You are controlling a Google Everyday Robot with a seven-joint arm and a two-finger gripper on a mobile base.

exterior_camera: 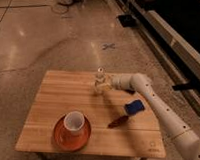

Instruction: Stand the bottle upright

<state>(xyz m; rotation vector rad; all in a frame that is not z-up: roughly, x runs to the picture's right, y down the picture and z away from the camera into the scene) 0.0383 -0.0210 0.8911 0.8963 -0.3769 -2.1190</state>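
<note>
A small clear plastic bottle stands upright at the wooden table's twelve o'clock edge, the gripper jaws part open at it.

Taking the bottle as the landmark: it stands upright near the far edge of the table, and the gripper sits against its right side, with the white arm stretching away to the right and toward the near right corner, blocking that whole side. Nearer than the bottle and to its right lie a blue object and a dark red object under the arm. Nearer and to the left, an orange plate carries a white cup. Left of the bottle the wooden top is bare, and a bare strip runs between it and the cup.
</note>
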